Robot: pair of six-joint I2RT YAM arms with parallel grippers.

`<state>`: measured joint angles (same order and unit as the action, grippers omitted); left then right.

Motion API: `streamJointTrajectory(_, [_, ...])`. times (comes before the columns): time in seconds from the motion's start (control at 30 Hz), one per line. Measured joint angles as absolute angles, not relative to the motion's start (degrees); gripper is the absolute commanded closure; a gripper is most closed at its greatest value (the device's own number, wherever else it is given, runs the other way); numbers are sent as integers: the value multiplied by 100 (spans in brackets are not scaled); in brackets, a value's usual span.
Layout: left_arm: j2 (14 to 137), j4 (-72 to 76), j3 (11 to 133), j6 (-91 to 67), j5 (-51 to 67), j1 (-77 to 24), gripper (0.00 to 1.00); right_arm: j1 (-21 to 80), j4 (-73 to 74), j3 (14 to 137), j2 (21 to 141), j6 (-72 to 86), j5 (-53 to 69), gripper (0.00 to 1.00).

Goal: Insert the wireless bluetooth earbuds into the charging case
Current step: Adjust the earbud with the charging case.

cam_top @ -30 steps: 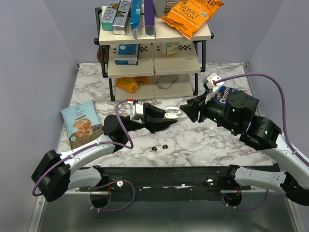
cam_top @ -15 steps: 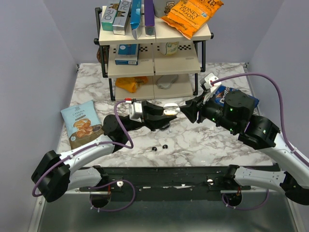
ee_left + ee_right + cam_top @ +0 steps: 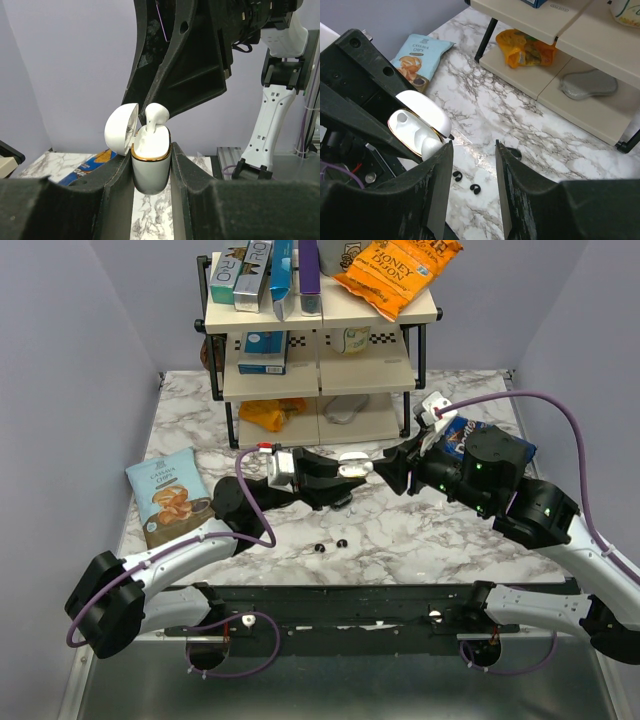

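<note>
Wearing glossy white shells on the lower links of the left arm (image 3: 170, 555) and right arm (image 3: 545, 605), turning black at the upper joints. Trailing a purple cable (image 3: 262, 520) along each. Glowing with small green lights (image 3: 480, 468) on the right arm's housings. Ending in the left gripper (image 3: 152, 165) and right gripper (image 3: 472, 150), both carrying matte black, scuffed fingers (image 3: 437, 200).

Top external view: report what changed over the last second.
The left gripper carried the open charging case slightly away from the arm bases, and the right gripper shifted left, closer to it. Both moves came early in the second. Unchanged: the left grip on the case, its lid open, the right jaws apart.
</note>
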<state>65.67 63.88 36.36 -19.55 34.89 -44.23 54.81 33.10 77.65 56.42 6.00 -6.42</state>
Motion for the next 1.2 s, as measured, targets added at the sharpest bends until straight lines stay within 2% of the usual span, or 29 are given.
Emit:
streamJointTrajectory(0.47, [6788, 6296, 3813, -1962, 3343, -4305, 100, 5607, 3323, 7765, 5693, 613, -410, 48])
streamJointTrajectory(0.7, [6781, 6576, 3763, -2414, 3461, -3892, 100, 5610, 3326, 7765, 5476, 543, -642, 46])
streamJointTrajectory(0.93, [6928, 7269, 3750, -3413, 4222, -3588, 100, 5610, 3267, 7762, 5275, 445, -696, 39])
streamJointTrajectory(1.2, [7856, 7360, 3892, -5009, 4906, -3380, 100, 5610, 3179, 7749, 5395, 397, -696, 34])
